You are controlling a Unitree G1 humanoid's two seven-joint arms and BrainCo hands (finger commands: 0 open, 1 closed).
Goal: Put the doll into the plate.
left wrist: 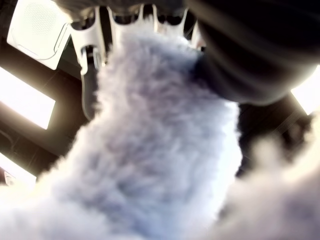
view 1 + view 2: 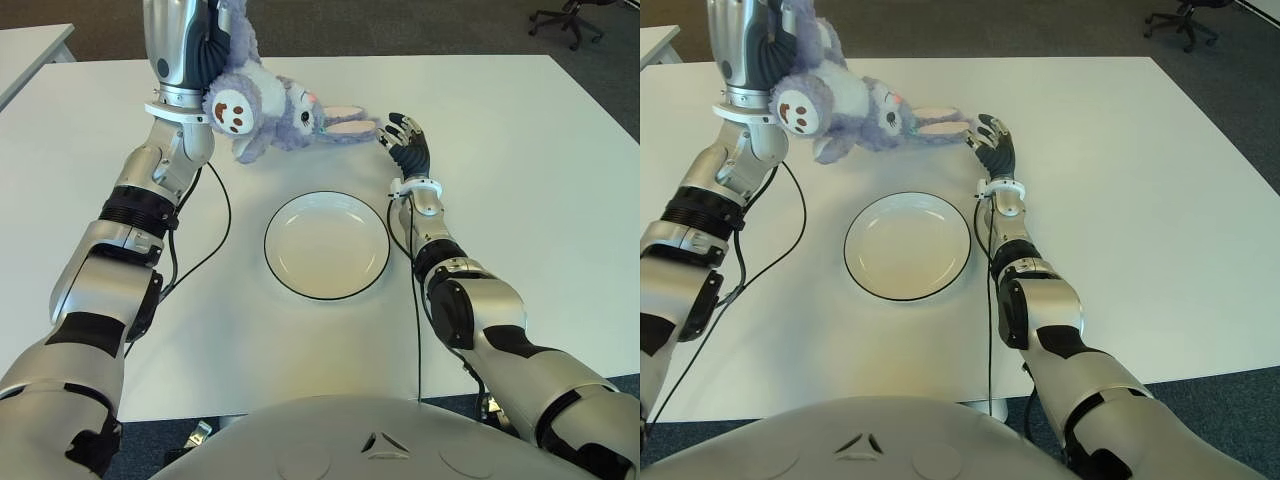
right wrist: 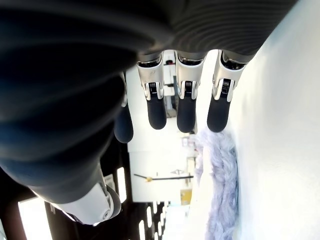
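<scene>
The left wrist view alone showed the fingers of the left hand wrapped into the doll (held aloft beyond the empty plate). The right hand was loosely spread, empty, beside its ears.

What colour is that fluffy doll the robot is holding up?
The doll is lavender purple, with a white face patch and pink inner ears; clearest in the left eye view.
</scene>
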